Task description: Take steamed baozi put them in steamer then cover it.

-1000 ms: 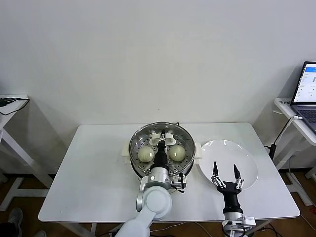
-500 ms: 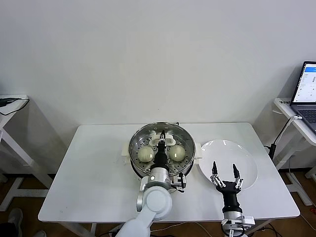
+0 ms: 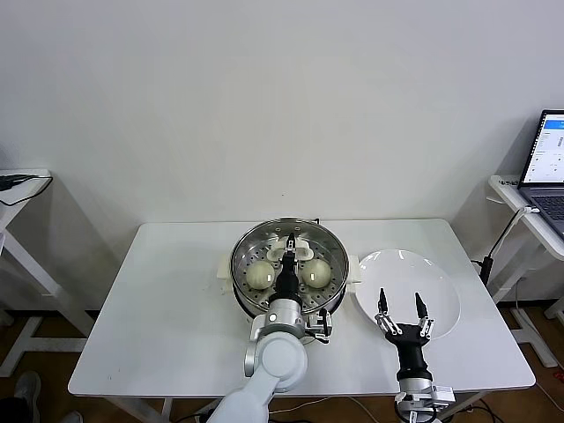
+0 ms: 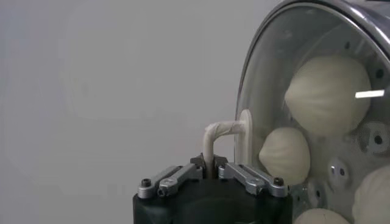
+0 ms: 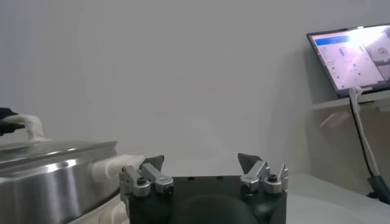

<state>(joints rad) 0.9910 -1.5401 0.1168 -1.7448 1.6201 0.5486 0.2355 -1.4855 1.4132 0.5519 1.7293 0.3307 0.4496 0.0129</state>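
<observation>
Baozi (image 4: 328,94) lie inside the steamer (image 3: 264,297) in the middle of the table (image 3: 167,300), and the glass cover (image 4: 274,73) sits on the rim above them. Since a second ago almost nothing has moved: the left gripper (image 3: 290,246) is still pinched on the cover's cream handle (image 4: 222,131). So the covering seems done, and only the release is left. In the left wrist view the seating on the rim is hard to judge. Beside the steamer the white plate (image 3: 441,286) is bare, and the right gripper (image 3: 402,308) hovers over its near edge with fingers spread, in the same place as before. A laptop (image 3: 548,167) stands well apart; nothing blocks the way.
</observation>
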